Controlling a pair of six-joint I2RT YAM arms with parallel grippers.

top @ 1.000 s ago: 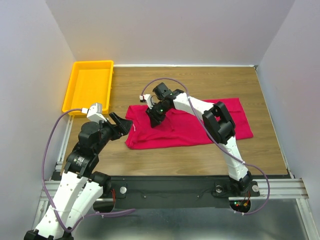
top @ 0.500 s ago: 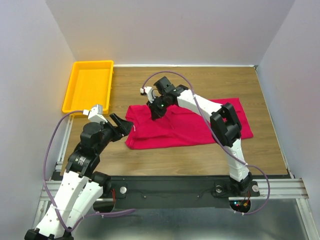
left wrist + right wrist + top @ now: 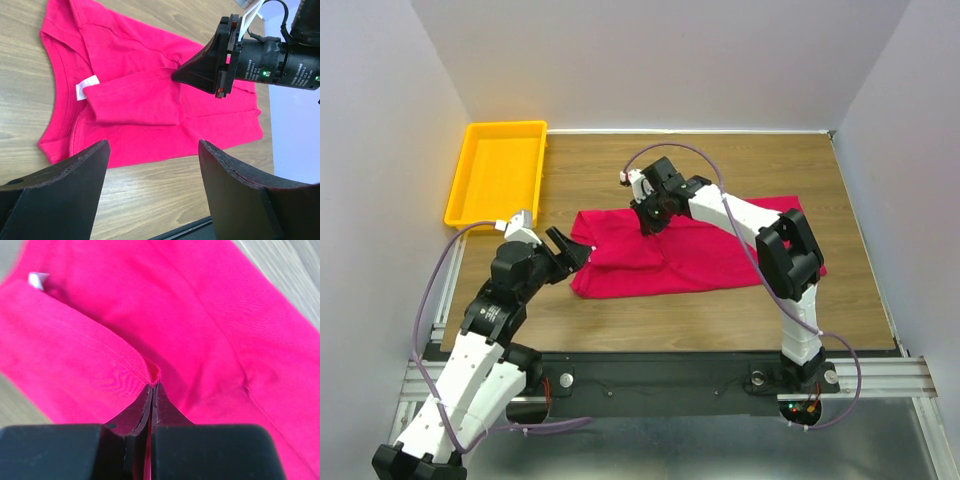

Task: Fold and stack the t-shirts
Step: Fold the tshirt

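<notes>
The crimson t-shirt (image 3: pixel 720 255) lies spread across the middle of the wooden table, neck end to the left, its white neck label (image 3: pixel 86 88) showing. My right gripper (image 3: pixel 648 222) is over the shirt's upper left part and is shut on a pinched fold of sleeve hem (image 3: pixel 155 371), which stands slightly off the shirt body. My left gripper (image 3: pixel 578 250) hangs open at the shirt's left edge, nothing between its fingers (image 3: pixel 75 175); wood and the shirt's near hem show below it. In the left wrist view the right gripper (image 3: pixel 176 76) points into the cloth.
A yellow plastic tray (image 3: pixel 498 170) sits at the back left corner with nothing in it. White walls enclose the table on three sides. A black rail (image 3: pixel 670 375) runs along the near edge.
The right gripper has shut on the sleeve fold and carried it right and slightly back. The left gripper has moved a little closer to the shirt's left edge, still open.
</notes>
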